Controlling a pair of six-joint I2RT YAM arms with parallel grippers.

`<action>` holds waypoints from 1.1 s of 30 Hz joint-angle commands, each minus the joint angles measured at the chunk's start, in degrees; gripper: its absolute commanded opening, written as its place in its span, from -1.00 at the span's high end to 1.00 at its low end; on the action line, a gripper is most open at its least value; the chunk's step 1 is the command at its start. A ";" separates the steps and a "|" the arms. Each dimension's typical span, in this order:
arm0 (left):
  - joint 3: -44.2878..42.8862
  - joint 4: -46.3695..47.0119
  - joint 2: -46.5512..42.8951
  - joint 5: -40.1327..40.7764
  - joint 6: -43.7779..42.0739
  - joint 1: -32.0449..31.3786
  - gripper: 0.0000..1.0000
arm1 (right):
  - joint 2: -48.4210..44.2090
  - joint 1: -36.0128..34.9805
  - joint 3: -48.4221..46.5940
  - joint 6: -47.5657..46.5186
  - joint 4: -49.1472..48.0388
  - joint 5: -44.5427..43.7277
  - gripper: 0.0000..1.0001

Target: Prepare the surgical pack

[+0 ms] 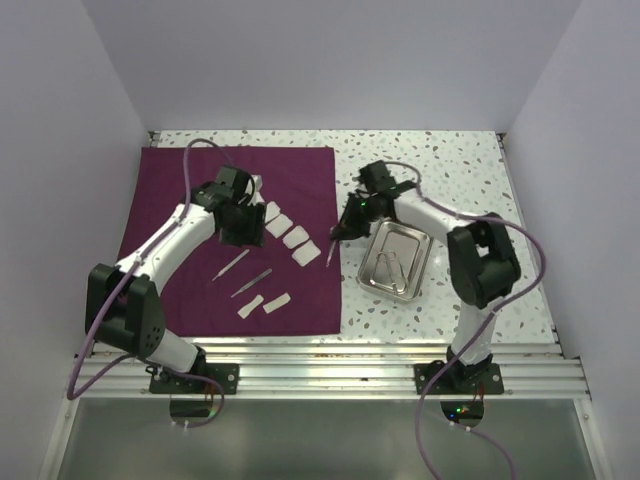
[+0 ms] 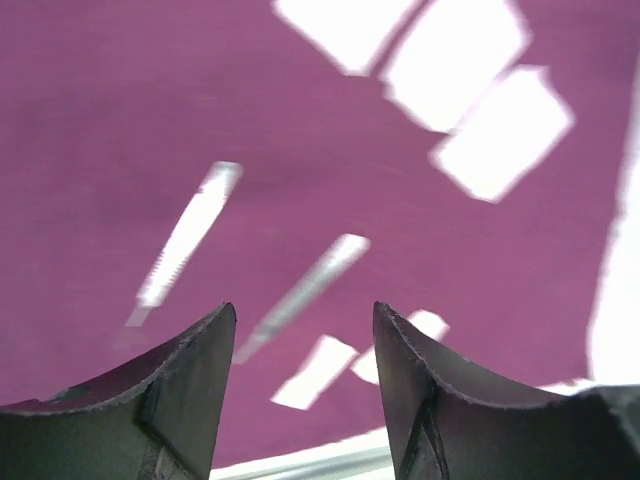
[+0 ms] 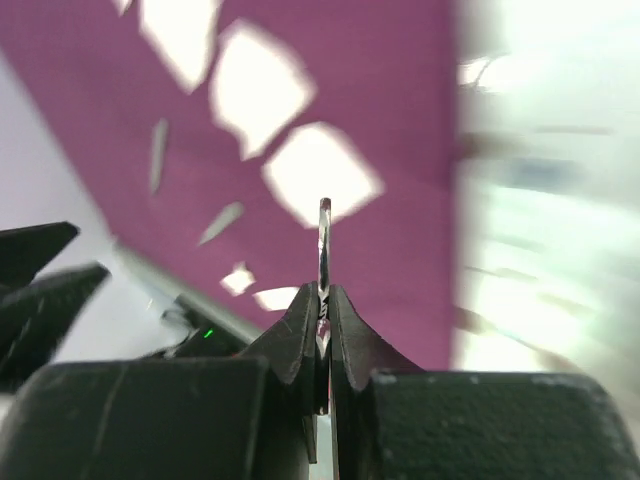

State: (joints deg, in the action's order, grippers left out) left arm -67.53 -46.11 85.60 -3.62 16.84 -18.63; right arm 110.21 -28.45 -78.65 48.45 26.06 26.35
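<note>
**Surgical pack setup: right gripper pinching a tool, left one partly open**

So we checked the rig. The right gripper [image 3: 323,295] was clamped tight on a thin metal tool [image 3: 325,235]. The tool stuck straight out past the fingertips, edge-on to the wrist cam, so we couldn't call it tweezers or scissors. Right below that gripper was the right-hand edge of the maroon cloth [image 1: 300,170], and we couldn't tell whether the tool's tip touched it. The steel tray [image 1: 412,248] sat just beside the gripper on its right, on the speckled table [image 1: 460,170] and off the cloth. Some metal piece [image 1: 390,268] lay inside the tray, too small for us to name.

The left gripper [image 2: 304,312] had its fingers [image 2: 190,400] partly open with nothing between them, hanging over the middle of the cloth. Just below it, toward its own base, two slim metal tools [image 2: 185,245] lay flat on the cloth, roughly parallel and apart from each other. A bit further toward the base, near the cloth's near edge, were two small white pads [image 1: 265,303]. Four bigger gauze pads [image 1: 295,237] lay in a diagonal row between the two grippers, packed close together, all on the cloth.
</note>
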 commanded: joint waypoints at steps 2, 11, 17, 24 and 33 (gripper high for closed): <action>-1.38 -3.11 5.62 10.64 -5.24 1.58 -0.22 | -10.71 11.03 1.57 -15.82 16.63 -10.15 0.94; 1.34 -1.79 10.63 18.20 -5.68 1.85 -0.19 | -10.46 19.13 2.28 -28.23 24.56 -14.13 0.68; 2.83 -0.48 11.34 17.33 -9.02 2.02 -0.25 | -8.44 19.22 2.63 -27.88 24.38 -14.13 0.23; 4.24 1.37 12.04 16.71 -10.42 2.02 -0.18 | -9.75 19.22 2.27 -28.32 24.21 -12.20 0.02; 5.30 5.41 14.50 13.02 -15.25 3.69 -0.14 | -13.09 19.22 5.00 -28.05 22.37 -8.77 0.04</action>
State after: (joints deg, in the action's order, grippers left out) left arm -62.72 -44.07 99.20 10.87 4.97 -15.94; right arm 100.62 -9.10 -74.22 21.32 49.04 15.35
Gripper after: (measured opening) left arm 0.573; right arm 0.483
